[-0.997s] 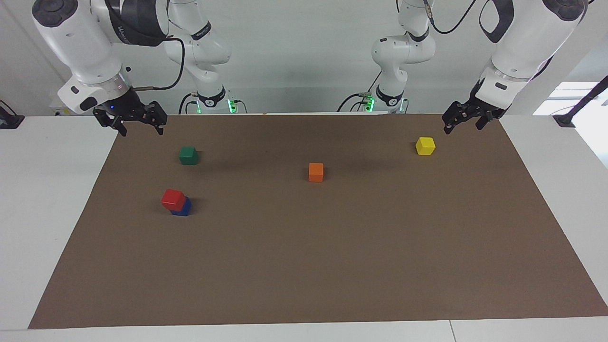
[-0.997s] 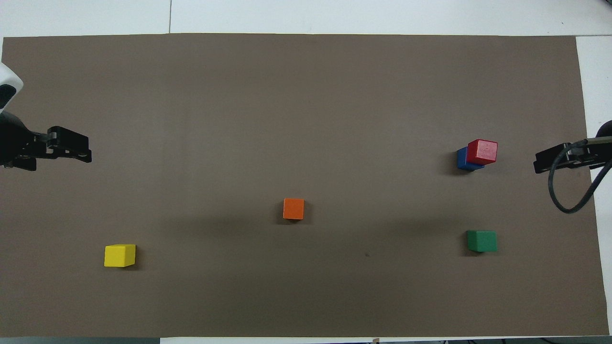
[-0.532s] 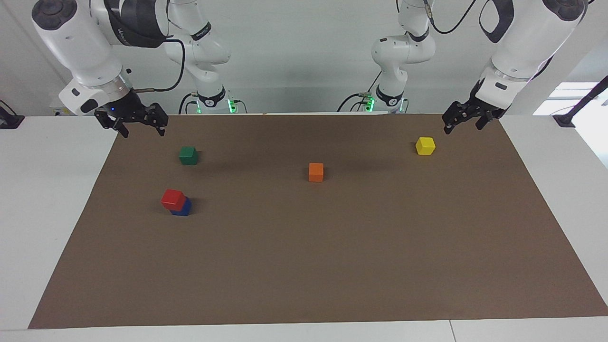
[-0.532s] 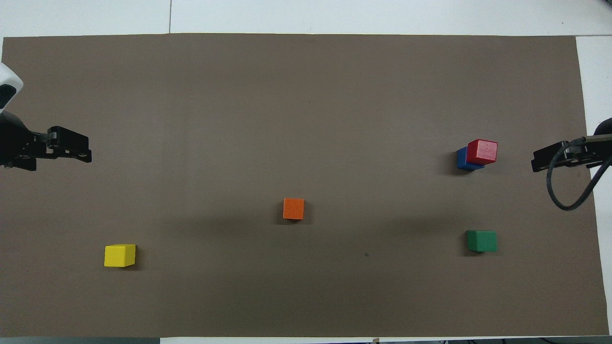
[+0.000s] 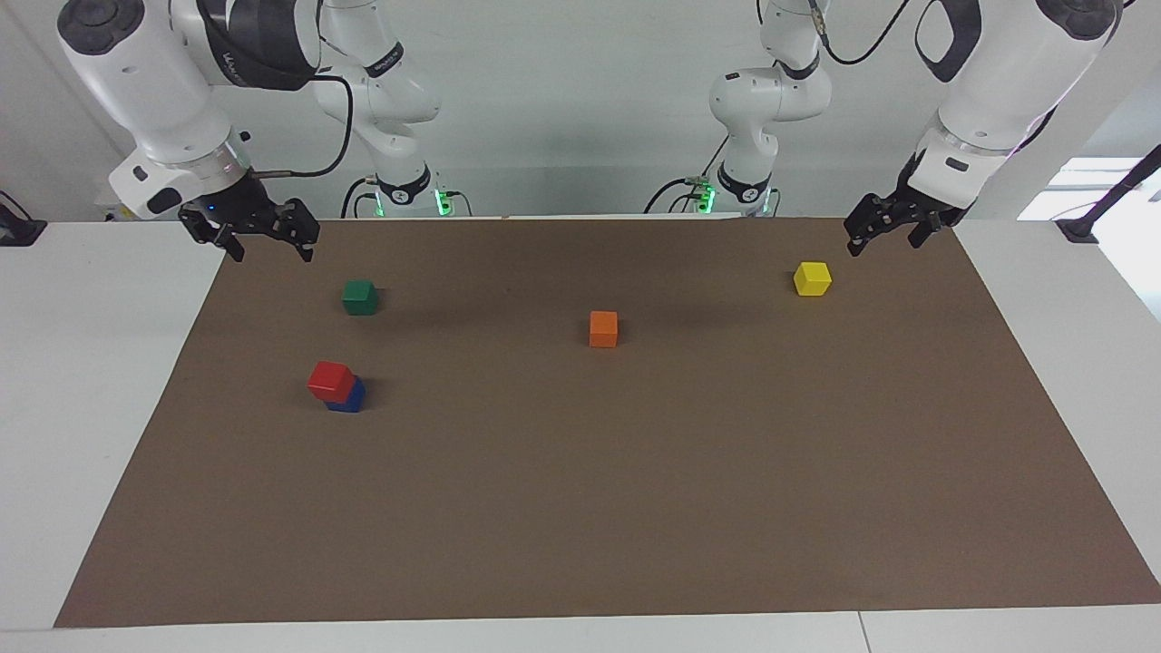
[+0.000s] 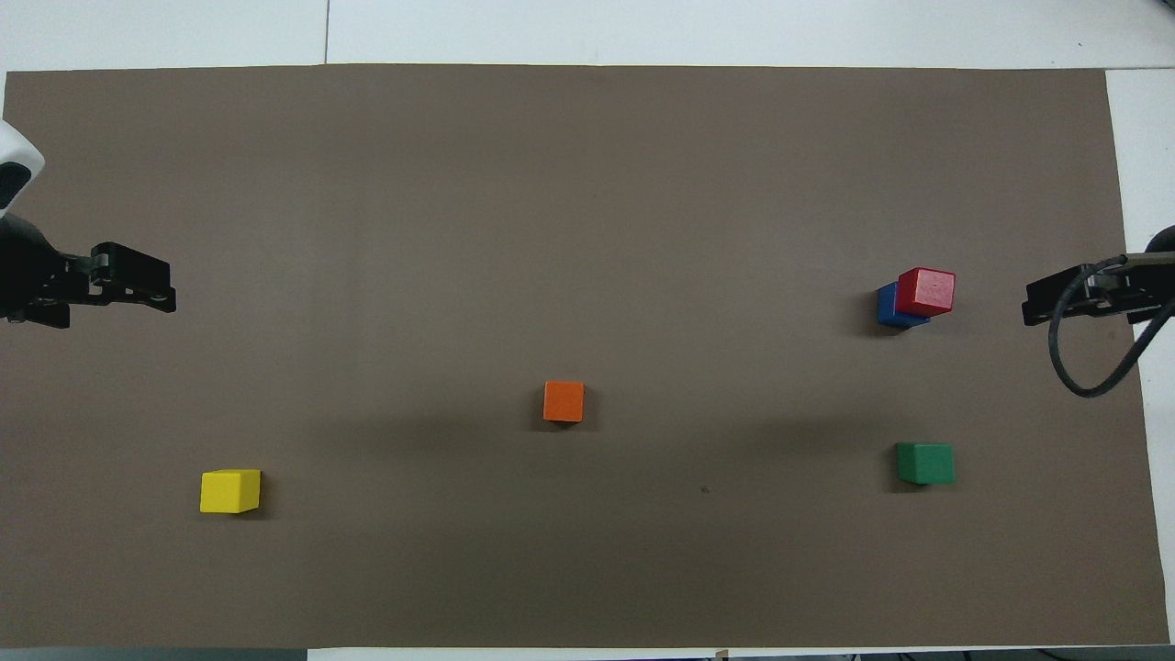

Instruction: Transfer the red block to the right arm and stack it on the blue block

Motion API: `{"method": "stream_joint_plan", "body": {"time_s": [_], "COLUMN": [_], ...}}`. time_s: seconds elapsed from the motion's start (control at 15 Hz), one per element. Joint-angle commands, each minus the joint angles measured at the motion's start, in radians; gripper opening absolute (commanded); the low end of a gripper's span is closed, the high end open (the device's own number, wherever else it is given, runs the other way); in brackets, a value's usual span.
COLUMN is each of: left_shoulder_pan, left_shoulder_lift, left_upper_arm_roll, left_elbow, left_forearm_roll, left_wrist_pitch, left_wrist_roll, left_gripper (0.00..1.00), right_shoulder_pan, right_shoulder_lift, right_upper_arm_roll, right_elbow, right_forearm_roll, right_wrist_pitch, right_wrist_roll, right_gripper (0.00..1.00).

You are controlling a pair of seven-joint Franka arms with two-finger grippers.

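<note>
With the red block [image 5: 330, 381] already set, slightly offset, on the blue block [image 5: 350, 398] toward the right arm's end, both spread, empty hands, right [image 5: 264, 243] and left [image 5: 882, 234], are best kept raised and clear.

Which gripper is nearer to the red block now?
Right. The right gripper is raised at the mat's edge at its own end, by the green block; the red block sits on the blue block there. The left gripper waits by the yellow block.
</note>
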Motion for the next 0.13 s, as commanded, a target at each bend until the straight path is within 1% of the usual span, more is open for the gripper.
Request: {"method": "stream_joint_plan", "body": {"time_s": [0.0, 0.07], "left_shoulder_pan": [-0.009, -0.009], "left_shoulder_lift": [-0.023, -0.023], "left_upper_arm_roll": [0.01, 0.01], "left_elbow": [-0.027, -0.029], "left_forearm_roll": [0.019, 0.019], "left_wrist_pitch": [0.02, 0.02], "left_wrist_roll": [0.015, 0.015], "left_gripper": [1.0, 1.0], "right_shoulder_pan": [-0.015, -0.014], "right_shoulder_lift": [0.011, 0.011], "right_upper_arm_roll": [0.007, 0.007], "right_elbow": [0.017, 0.017], "right_forearm_roll": [0.007, 0.007], "right_wrist_pitch": [0.006, 0.006], "right_wrist_roll": [0.011, 0.009], "right_gripper": [1.0, 1.0]}}
